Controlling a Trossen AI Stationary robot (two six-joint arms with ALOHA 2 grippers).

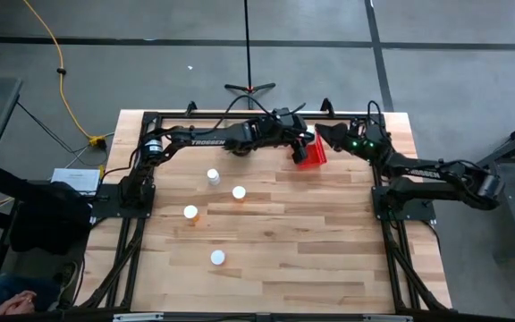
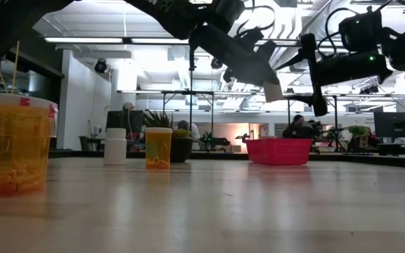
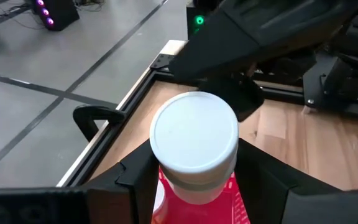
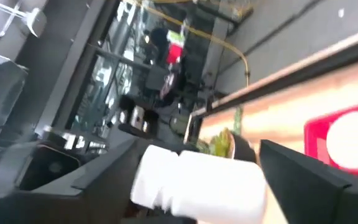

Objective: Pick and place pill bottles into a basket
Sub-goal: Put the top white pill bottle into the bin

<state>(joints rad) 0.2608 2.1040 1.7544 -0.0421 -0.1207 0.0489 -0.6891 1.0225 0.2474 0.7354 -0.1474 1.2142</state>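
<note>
The red basket (image 1: 315, 157) stands at the table's far edge, right of the middle; it also shows in the low view (image 2: 280, 151). My left gripper (image 1: 299, 145) is shut on a pill bottle (image 3: 194, 140) right above the basket (image 3: 232, 200). My right gripper (image 1: 331, 134) is just right of the basket, open around the same pill bottle (image 4: 197, 180). Several pill bottles stand upright on the table left of the middle, white caps up (image 1: 213, 176) (image 1: 239, 192) (image 1: 190, 213) (image 1: 217, 258). A round white cap (image 4: 348, 138) shows at the basket in the right wrist view; whose bottle it is I cannot tell. My left gripper pinches the bottle just below its white cap (image 3: 194, 183) between its two fingers (image 3: 135, 180), one on each side. The bottle is lifted clear above the basket, its cap toward the wrist camera. My right gripper has the same bottle between its two open fingers (image 4: 291, 174), not held. The white cap and the white body both show. The bottle is lifted clear of the table.
A small potted plant (image 2: 178, 144) stands behind the bottles in the low view. Black frame rails (image 1: 240, 116) run along the table's far edge and sides. Open wood lies right of the middle and toward the near edge (image 1: 329, 241).
</note>
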